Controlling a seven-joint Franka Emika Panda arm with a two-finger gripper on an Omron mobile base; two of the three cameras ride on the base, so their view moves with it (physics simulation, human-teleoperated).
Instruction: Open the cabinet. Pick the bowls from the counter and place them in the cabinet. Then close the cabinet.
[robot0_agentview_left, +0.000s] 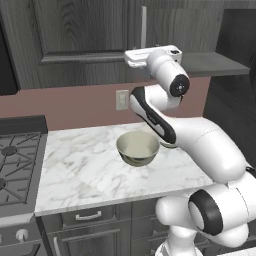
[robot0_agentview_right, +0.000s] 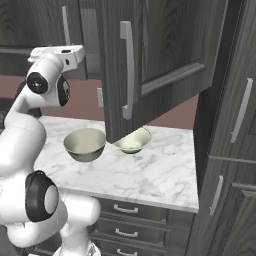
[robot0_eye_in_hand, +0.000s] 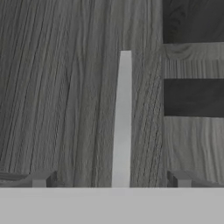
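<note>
The cabinet's left door (robot0_agentview_left: 85, 30) is shut, and its long silver handle (robot0_eye_in_hand: 122, 118) runs upright between my open gripper's (robot0_eye_in_hand: 110, 178) finger tips without touching either one. The gripper (robot0_agentview_left: 142, 54) is held up against that door. The right door (robot0_agentview_right: 150, 60) is swung wide open, showing the grey shelf (robot0_agentview_left: 220, 64) inside. On the white marble counter (robot0_agentview_left: 90, 170) stands the larger bowl (robot0_agentview_left: 138, 147), cream-green inside. In the right base view the larger bowl (robot0_agentview_right: 85, 144) sits left of the shallower bowl (robot0_agentview_right: 135, 141), which is partly hidden behind the open door's lower corner.
A black gas stove (robot0_agentview_left: 17, 165) adjoins the counter on the left. Drawer cabinets (robot0_agentview_right: 130, 220) sit below the counter, and a tall dark cabinet (robot0_agentview_right: 235, 125) stands at the right. A wall outlet (robot0_agentview_left: 122, 99) is on the pink backsplash. The open door overhangs the counter's right part.
</note>
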